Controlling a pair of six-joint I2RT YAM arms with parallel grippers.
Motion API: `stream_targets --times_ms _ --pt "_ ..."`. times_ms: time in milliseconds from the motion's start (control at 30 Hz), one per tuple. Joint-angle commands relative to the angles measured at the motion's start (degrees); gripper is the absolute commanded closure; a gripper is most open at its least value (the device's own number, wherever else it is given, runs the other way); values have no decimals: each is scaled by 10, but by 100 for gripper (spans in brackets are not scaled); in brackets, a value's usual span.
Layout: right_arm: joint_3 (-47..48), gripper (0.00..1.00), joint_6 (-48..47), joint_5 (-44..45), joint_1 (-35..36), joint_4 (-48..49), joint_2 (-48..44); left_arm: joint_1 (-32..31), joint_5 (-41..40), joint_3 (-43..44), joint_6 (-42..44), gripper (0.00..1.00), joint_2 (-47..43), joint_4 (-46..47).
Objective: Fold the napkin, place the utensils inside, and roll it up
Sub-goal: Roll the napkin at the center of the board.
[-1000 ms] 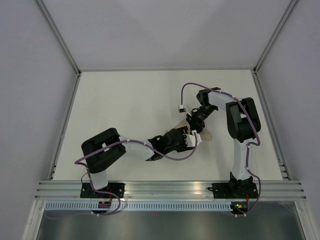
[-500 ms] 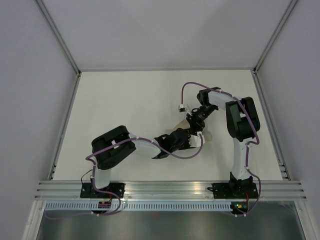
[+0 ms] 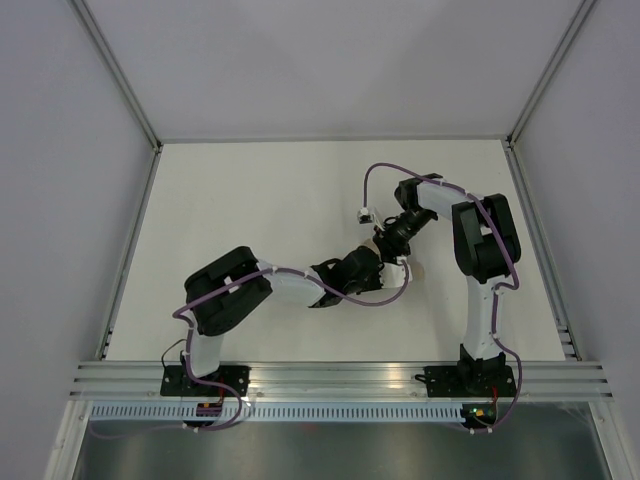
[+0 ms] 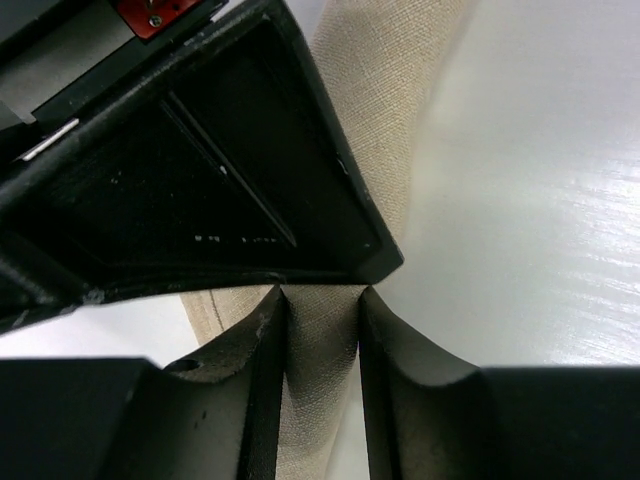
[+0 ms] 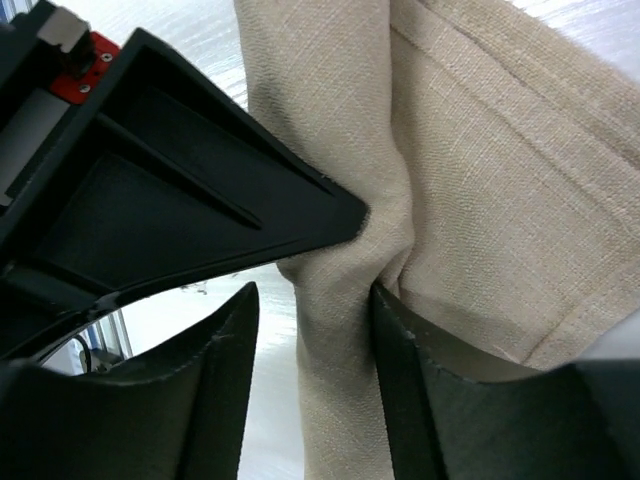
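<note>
Jaws of the left gripper (image 4: 320, 302) pinch the bunched napkin (image 5: 480, 150), apparently tightly; the right gripper's are opening around it.

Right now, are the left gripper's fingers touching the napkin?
Touching. The left wrist view shows the napkin pinched between both fingers of the left gripper, no gap either side.

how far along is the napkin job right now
Done: the napkin is already folded into a narrow, layered bundle. In hand: the left gripper pinches it; the right gripper, close by, has loosened its fingers. Left: no utensils show, so whether they are inside cannot be told, and the roll does not look finished.
</note>
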Motion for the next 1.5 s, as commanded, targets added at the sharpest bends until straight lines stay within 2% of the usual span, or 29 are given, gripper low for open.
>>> stream_targets --times_ms 0,167,333,600,733,867,933,967,1100,1133,1200,1233,1333,1467 --pt "-15 44 -20 52 -1 47 7 12 89 12 -44 88 15 -89" --pt "-14 38 17 49 -13 64 -31 23 146 22 -58 88 12 -125" --pt "-14 36 60 34 -43 92 -75 36 189 30 -71 88 11 -153" --pt "-18 34 69 -31 -118 96 -122 55 256 77 -97 87 31 -228" --pt "-39 34 61 -80 -169 106 -167 82 336 110 -118 85 50 -283" --pt "-111 33 30 -111 -210 130 -247 122 410 150 -135 82 73 -352" --pt "-158 32 29 -106 -211 186 -290 132 448 178 -142 81 87 -376" --pt "-211 32 38 -103 -211 212 -337 143 462 199 -143 81 95 -392" --pt "-351 27 79 -35 -183 392 -463 160 522 242 -149 80 144 -461" --pt "-403 25 87 -14 -156 421 -508 161 526 249 -151 80 150 -469" --pt "-449 23 107 28 -112 495 -546 168 552 270 -154 80 171 -493" --pt "-468 22 108 74 -93 513 -561 170 561 278 -156 79 180 -502" --pt "-517 21 109 134 -2 550 -588 182 606 315 -165 78 212 -541" --pt "-537 21 111 187 56 584 -573 183 628 343 -181 77 234 -555"
